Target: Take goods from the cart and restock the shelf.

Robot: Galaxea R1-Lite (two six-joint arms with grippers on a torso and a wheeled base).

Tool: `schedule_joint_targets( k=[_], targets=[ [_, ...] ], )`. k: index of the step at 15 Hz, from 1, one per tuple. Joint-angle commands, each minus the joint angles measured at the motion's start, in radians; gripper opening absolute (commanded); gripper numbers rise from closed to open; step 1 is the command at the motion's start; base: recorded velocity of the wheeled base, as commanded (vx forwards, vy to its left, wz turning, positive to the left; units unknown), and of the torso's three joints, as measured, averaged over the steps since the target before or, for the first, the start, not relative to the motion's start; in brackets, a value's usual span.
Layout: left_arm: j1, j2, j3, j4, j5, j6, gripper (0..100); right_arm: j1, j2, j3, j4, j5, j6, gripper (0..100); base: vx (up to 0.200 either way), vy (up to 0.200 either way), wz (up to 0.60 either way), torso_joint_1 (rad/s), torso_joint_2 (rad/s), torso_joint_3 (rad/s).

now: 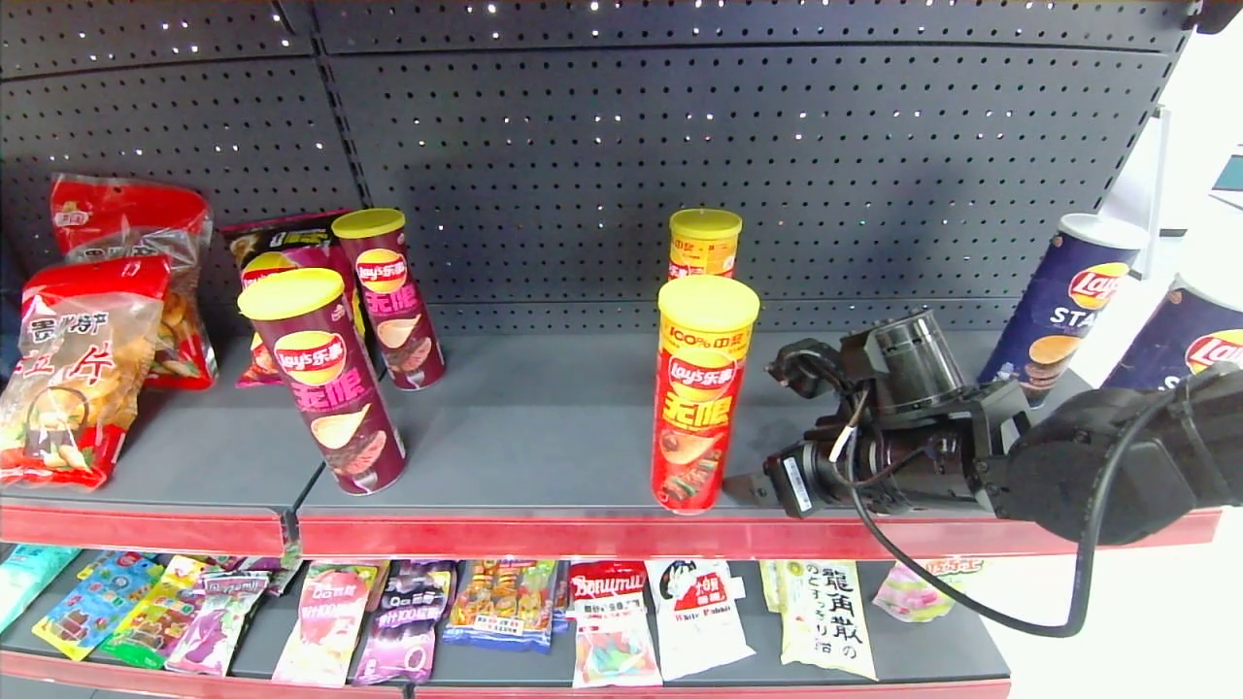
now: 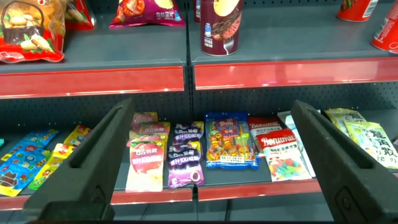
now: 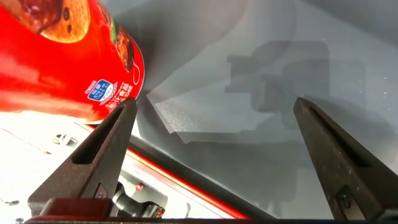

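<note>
Right wrist view: right gripper (image 3: 214, 104), jaws wide apart, just beside the upright red-and-yellow cylindrical chip can (image 3: 59, 59) on the grey metal shelf (image 3: 261, 81).

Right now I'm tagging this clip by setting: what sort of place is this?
Most likely a shop aisle, real or mock-up: a pegboard-backed shelf with red front edging, chip cans standing one behind another, and snack packets laid out on the lower tier.
</note>
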Motion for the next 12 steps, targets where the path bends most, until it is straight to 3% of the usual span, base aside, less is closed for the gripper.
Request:
schedule_joint_targets(
  k=[1,7,12],
  targets=[
    [0.001,0.001,0.000,0.000,0.000,0.000,100,0.002,-0.001,0.002,0.000,0.000,0.000,100,0.000,0.000,0.00,0.000,0.00,0.000],
    [-0.001,0.001,0.000,0.000,0.000,0.001,100,-0.021,-0.070,0.051,0.000,-0.006,0.002,100,0.000,0.000,0.00,0.000,0.00,0.000],
    [0.001,0.001,0.000,0.000,0.000,0.001,100,-0.077,-0.500,0.300,0.007,-0.023,-0.004,100,0.000,0.000,0.00,0.000,0.00,0.000]
  ],
)
